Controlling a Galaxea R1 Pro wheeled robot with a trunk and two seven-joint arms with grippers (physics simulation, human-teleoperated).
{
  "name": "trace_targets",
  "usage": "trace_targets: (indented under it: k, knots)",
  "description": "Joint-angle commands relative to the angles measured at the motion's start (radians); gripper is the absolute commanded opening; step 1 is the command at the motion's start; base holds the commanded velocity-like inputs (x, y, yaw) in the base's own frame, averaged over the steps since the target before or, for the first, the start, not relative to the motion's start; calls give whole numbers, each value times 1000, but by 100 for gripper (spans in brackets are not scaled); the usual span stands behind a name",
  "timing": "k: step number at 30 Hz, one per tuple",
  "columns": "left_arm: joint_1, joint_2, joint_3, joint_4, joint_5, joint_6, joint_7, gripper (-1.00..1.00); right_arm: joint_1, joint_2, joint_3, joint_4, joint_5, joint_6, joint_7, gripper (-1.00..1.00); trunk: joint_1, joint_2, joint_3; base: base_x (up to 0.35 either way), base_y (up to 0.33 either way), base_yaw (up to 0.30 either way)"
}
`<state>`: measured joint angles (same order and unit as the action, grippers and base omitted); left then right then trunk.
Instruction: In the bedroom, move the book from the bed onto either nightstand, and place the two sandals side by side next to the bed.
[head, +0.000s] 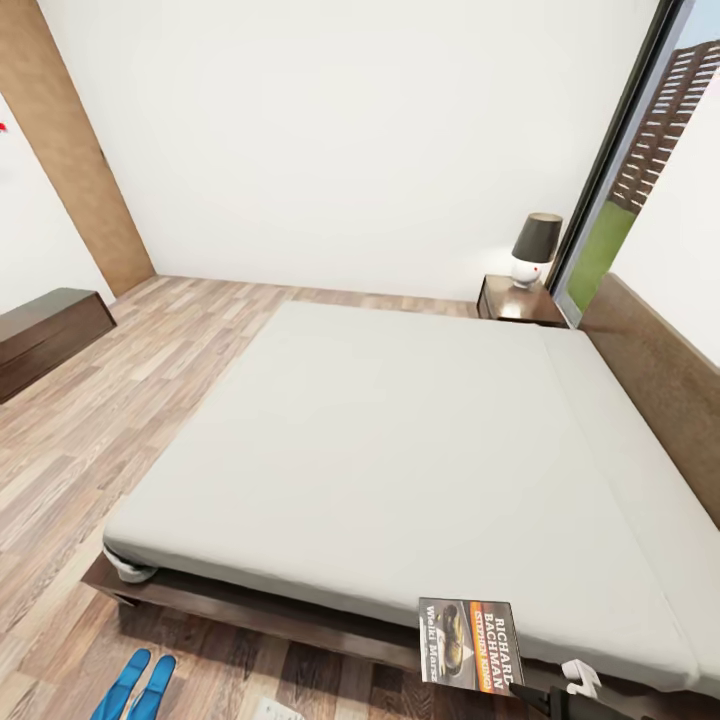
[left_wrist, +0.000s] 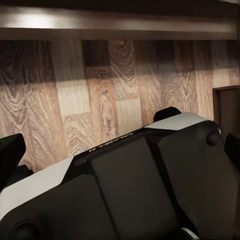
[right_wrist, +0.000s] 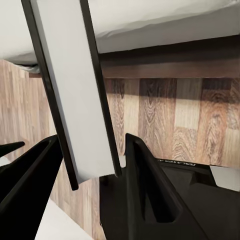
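Note:
The book (head: 468, 643), with its orange band and white lettering, shows at the near edge of the bed (head: 380, 450), overlapping the mattress edge and the dark frame. My right gripper (head: 535, 695) is shut on its lower right corner. In the right wrist view the book (right_wrist: 75, 90) runs edge-on as a pale slab between the two dark fingers (right_wrist: 145, 185) of the right gripper (right_wrist: 92, 160). Two blue sandals (head: 135, 685) lie side by side on the floor by the bed's near left corner. The left gripper (left_wrist: 120, 150) stands open above my own body, its fingers (left_wrist: 10, 155) wide apart.
A nightstand (head: 515, 300) with a dark-shaded lamp (head: 535, 250) stands at the bed's far right corner by the window. A long low dark cabinet (head: 45, 335) lines the left wall. Wooden floor (head: 150, 380) stretches along the bed's left side.

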<state>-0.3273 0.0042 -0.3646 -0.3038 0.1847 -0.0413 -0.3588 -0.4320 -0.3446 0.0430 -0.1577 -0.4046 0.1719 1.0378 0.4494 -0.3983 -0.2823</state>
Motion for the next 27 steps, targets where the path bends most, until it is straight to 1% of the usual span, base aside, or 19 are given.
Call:
trace_targets:
  k: [1,6,27]
  knots:
    - [-1,0,-13,1,8,-3,-1,100,-1,-1,5,0,-10,11,2,-100,1,-2,0,0,0,0]
    - [-1,2,-24,2,10,-3,0,100,-1,-1,5,0,-10,11,2,-100,1,-2,8,0,0,0]
    - [-1,1,-27,2,10,-4,0,100,-1,-1,5,0,-10,11,2,-100,1,-2,42,0,0,0]
